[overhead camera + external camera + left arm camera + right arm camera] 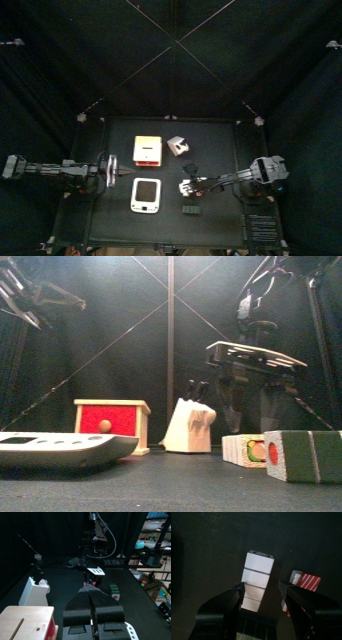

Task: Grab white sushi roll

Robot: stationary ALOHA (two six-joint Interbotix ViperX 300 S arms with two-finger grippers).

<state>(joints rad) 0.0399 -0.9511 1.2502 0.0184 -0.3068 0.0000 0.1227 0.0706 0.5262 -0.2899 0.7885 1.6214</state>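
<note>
In the right wrist view the white sushi roll (258, 571) lies on the black table as a plain white oblong. A small red striped piece (306, 581) lies beside it. My right gripper (261, 588) is open above the roll, with one jaw on each side of its near end and not touching it. In the top view the right gripper (193, 183) is over the table's right middle. My left gripper (91, 591) is shut and empty, resting at the table's left edge (110, 178).
A flat white device (147, 196) lies front centre. A red-faced wooden box (147, 148) and a knife block (178, 146) stand behind it. In the front view a green-and-white roll (245, 449) and a larger block (305, 455) sit at the right.
</note>
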